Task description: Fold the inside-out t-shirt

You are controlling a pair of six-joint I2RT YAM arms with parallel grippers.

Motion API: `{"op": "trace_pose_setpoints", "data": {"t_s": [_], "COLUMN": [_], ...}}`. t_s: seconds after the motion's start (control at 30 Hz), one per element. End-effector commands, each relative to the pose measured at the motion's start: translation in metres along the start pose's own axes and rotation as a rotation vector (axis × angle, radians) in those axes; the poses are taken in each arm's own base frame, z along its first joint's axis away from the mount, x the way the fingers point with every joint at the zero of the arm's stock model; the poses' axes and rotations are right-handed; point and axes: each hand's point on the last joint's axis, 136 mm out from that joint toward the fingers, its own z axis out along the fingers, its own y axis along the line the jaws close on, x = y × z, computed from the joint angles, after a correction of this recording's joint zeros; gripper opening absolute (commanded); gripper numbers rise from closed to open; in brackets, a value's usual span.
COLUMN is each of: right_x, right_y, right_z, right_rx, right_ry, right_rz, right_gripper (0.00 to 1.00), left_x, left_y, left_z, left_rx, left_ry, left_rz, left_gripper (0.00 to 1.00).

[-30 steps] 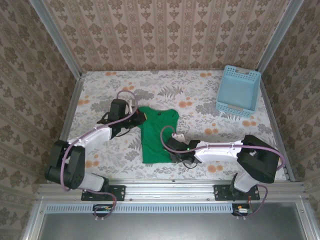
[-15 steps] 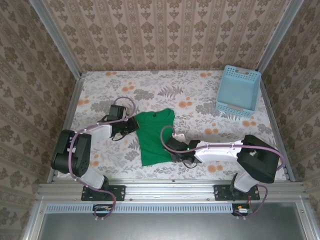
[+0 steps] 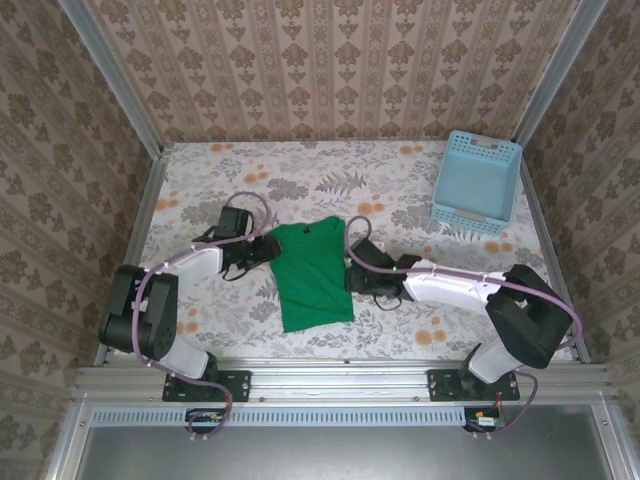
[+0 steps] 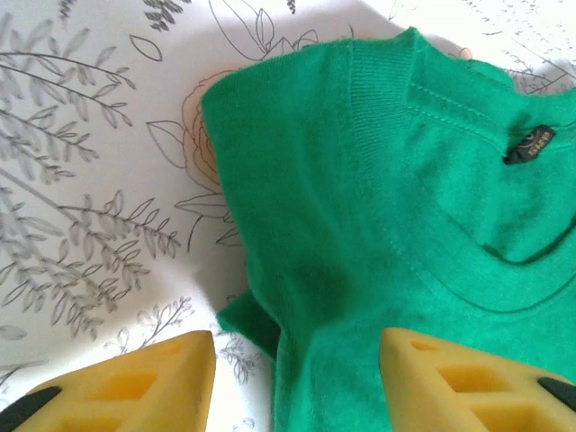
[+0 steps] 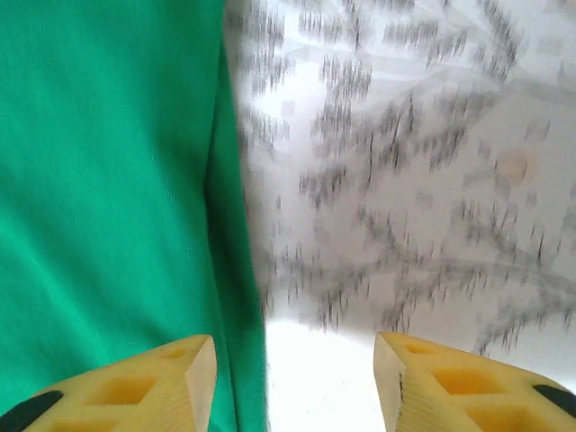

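The green inside-out t-shirt lies flat as a narrow upright strip on the floral table, collar toward the far side. My left gripper rests at its upper left corner. In the left wrist view the left gripper is open, the shoulder fold of the t-shirt lying loose between its yellow fingers. My right gripper is at the shirt's right edge. Seen from the right wrist, the right gripper is open, straddling the side edge of the t-shirt with nothing gripped.
A light blue lattice basket stands at the far right of the table. Metal rails border the table on the left, right and near sides, with patterned walls behind.
The left gripper drew the shirt's upper left corner slightly leftward, then opened and let it go. The right gripper opened wider and moved from the lower right hem up along the shirt's right edge.
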Motion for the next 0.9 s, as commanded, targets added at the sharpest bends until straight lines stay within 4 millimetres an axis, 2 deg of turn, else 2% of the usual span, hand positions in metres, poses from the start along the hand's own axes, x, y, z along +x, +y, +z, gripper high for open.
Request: {"op": "trace_pose_setpoints", "data": {"t_s": [0.0,0.07,0.13,0.3,0.37,0.43,0.5,0.57,0.63,0.73,0.8,0.87], "right_x": [-0.034,-0.048,-0.061,-0.081,-0.084,-0.086,-0.086,-0.086,-0.087,-0.092,-0.095,-0.095], "right_y": [0.024,0.025,0.025,0.025,0.031,0.039,0.043,0.039,0.029,0.012,0.001,-0.001], "right_z": [0.012,0.026,0.042,0.075,0.082,0.086,0.086,0.085,0.083,0.076,0.072,0.072], "right_rx": [-0.096,-0.082,-0.072,-0.074,-0.092,-0.124,-0.15,-0.133,-0.09,-0.021,0.035,0.049], "right_ry": [0.003,0.026,0.04,0.081,0.097,0.104,0.111,0.107,0.1,0.075,0.058,0.053], "right_rz": [0.005,0.009,0.02,0.071,0.072,0.072,0.072,0.074,0.078,0.077,0.076,0.068], "right_gripper": [0.53,0.54,0.56,0.56,0.56,0.51,0.47,0.47,0.58,0.65,0.68,0.69], "left_x": [-0.003,-0.009,-0.017,-0.029,-0.031,-0.031,-0.032,-0.032,-0.029,-0.027,-0.027,-0.029], "left_y": [-0.005,-0.006,-0.016,-0.046,-0.058,-0.075,-0.081,-0.067,-0.044,-0.023,-0.012,-0.012], "left_z": [0.017,0.025,0.031,0.036,0.034,0.029,0.023,0.022,0.025,0.024,0.022,0.023], "left_rx": [0.051,0.068,0.12,0.248,0.292,0.361,0.396,0.322,0.198,0.081,0.006,0.001], "left_ry": [0.022,0.017,0.011,0.004,0.005,0.002,-0.019,-0.028,-0.008,0.007,0.018,0.017], "left_rz": [-0.043,-0.048,-0.037,-0.009,0.01,0.032,0.043,0.04,0.03,0.014,0.006,0.014], "left_gripper": [0.5,0.47,0.43,0.2,0.12,0.03,0.0,0.02,0.15,0.29,0.36,0.4]}}
